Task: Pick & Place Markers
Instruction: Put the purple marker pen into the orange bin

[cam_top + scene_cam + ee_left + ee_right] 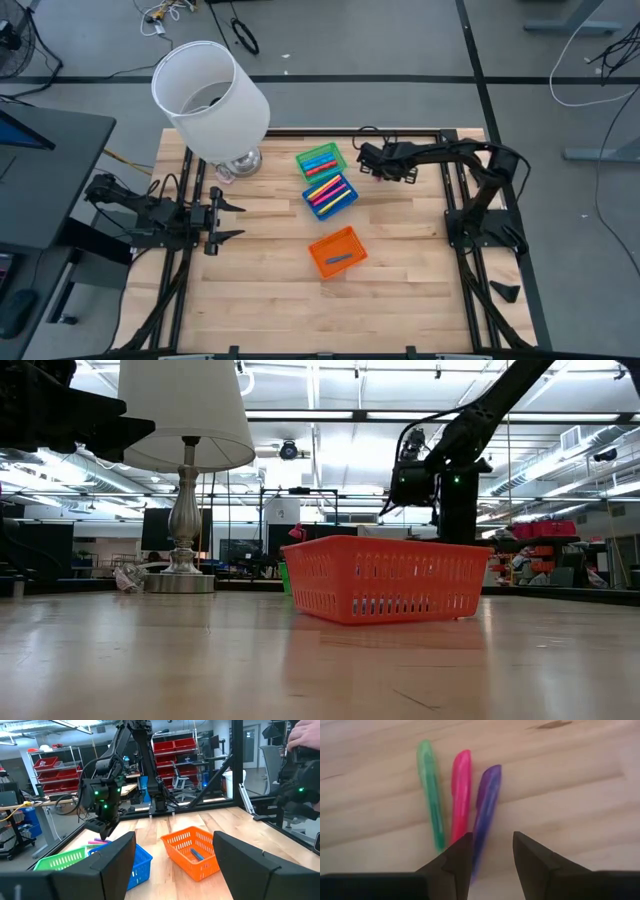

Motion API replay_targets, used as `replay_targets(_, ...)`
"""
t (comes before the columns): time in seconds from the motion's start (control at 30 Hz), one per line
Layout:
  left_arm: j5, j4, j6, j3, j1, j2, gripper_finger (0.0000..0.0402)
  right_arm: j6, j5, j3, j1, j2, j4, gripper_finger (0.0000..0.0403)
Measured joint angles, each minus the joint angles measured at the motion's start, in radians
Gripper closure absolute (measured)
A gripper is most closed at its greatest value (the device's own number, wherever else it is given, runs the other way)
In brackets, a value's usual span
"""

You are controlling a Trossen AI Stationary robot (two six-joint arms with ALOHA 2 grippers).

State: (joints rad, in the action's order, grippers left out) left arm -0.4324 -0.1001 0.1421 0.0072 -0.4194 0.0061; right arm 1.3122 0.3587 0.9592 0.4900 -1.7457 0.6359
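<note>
Wooden surface (400,270): right end effector (490,851) at two o'clock, fingers spread, empty, above green marker (431,790), pink marker (461,790), purple marker (487,795) lying side by side. Left end effector (228,220) waits at nine o'clock, spread.

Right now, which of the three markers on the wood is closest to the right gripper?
The purple marker, outermost of the three, beside the pink marker. Its lower end runs beside the open right gripper; the green marker lies farthest.

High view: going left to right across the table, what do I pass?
Left gripper → lamp → green tray, blue tray and orange tray stacked in one band → right gripper.
</note>
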Motion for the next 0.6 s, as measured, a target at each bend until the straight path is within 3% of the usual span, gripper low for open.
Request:
replay_targets(0.43,0.000,0.000,0.000,0.000,0.000,0.000,0.0129,-0.012,-0.029,0.004,0.007,-0.047,-0.019,0.0264)
replay_targets(0.6,0.000,0.000,0.000,0.000,0.000,0.000,0.0129,-0.028,-0.031,0.004,0.007,-0.048,-0.002,0.0289)
